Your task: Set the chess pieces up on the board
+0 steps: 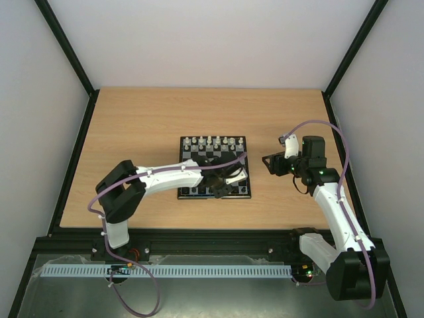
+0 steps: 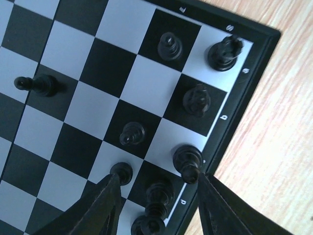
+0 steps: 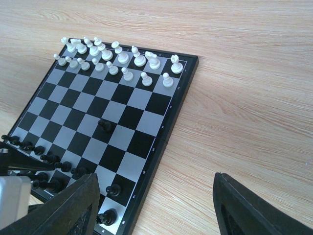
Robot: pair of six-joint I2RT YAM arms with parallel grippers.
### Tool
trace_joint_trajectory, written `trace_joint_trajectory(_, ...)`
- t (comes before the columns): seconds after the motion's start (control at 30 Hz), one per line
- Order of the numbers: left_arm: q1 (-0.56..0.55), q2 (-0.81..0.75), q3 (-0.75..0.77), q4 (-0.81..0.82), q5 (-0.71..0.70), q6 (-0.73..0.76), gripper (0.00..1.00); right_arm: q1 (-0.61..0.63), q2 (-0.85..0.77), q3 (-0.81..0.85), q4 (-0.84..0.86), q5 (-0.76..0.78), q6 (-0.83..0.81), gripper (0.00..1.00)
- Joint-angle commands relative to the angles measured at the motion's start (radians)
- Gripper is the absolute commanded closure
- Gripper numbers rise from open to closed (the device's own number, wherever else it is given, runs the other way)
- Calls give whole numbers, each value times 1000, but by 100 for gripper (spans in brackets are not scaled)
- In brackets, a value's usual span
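The board (image 1: 214, 192) lies mid-table. White chess pieces (image 1: 212, 142) fill its two far rows, also seen in the right wrist view (image 3: 117, 58). Black chess pieces (image 3: 49, 159) stand along the near rows, and one black pawn (image 3: 105, 125) stands alone further in. My left gripper (image 2: 157, 180) hovers over the middle of the board's near edge, open, its fingers (image 2: 105, 205) straddling a black piece (image 2: 159, 192) without touching it. Another black piece (image 2: 188, 161) stands by the right fingertip. My right gripper (image 3: 155, 176) is open and empty, beside the board's right edge.
Bare wooden table (image 1: 132, 132) surrounds the board. Black frame posts and pale walls close in the table on the left, right and back. The left arm (image 1: 165, 177) reaches across the board's near left part.
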Motion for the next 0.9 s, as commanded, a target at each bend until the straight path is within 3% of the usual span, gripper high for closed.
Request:
trace_joint_trajectory(0.0,-7,35,19,-11,-70,12,54,-4,-2,-4,-9,-17,-8,36)
trace_joint_trajectory(0.4,-7,54,36,4,-73,12,54,-4,-2,-4,-10,-17,-9,36)
trace_joint_trajectory(0.63,-4,-10,50,21,21,9,54,-5,-2,-4,-9,-20,-9,36)
trace_joint_trajectory(0.87,79,-31,114,20,35,-82,54,-4,1,-5,-9,-21,-8,36)
